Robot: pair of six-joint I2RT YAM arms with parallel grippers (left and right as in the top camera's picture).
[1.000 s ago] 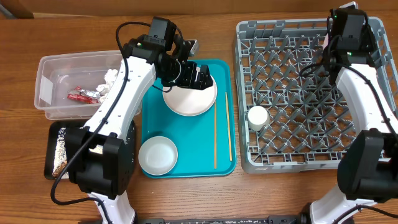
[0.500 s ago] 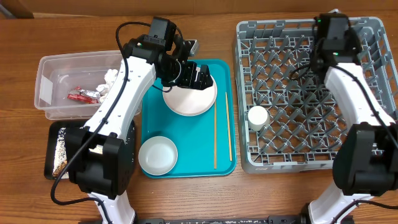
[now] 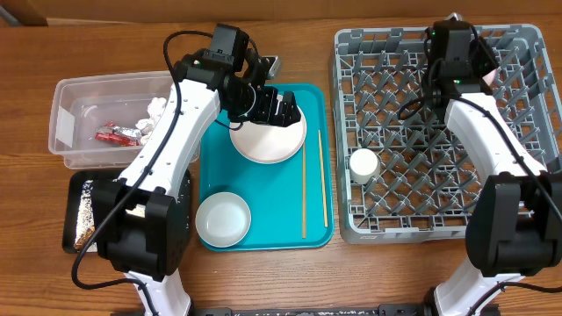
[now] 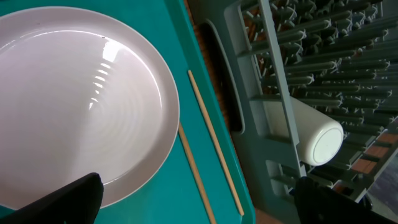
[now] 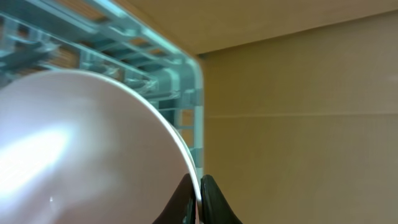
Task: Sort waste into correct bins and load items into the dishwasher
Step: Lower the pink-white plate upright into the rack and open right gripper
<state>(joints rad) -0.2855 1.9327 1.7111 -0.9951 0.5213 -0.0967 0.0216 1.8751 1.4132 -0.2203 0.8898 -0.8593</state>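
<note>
A brown wood-grain table (image 3: 290, 17) carries everything, with the teal tray (image 3: 316, 96) at its middle. On the tray lie a pale pink plate (image 3: 268, 140) at the far end, a white bowl (image 3: 223, 219) in the near left corner and two chopsticks (image 3: 304, 197) along the right side. The left gripper (image 4: 199, 205) hovers above the plate, fingers spread wide. Right of the tray stands the grey rack (image 3: 395, 114), a white cup (image 3: 363, 165) upside down in it. Further right, the right gripper (image 5: 199, 196) pinches the rim of a pale dish (image 5: 81, 149). Left of the tray sit the clear tub (image 3: 66, 92) holding a red wrapper (image 3: 117, 134) and tissue (image 3: 156, 108), and the black tray (image 3: 70, 189) with grains (image 3: 85, 215)
</note>
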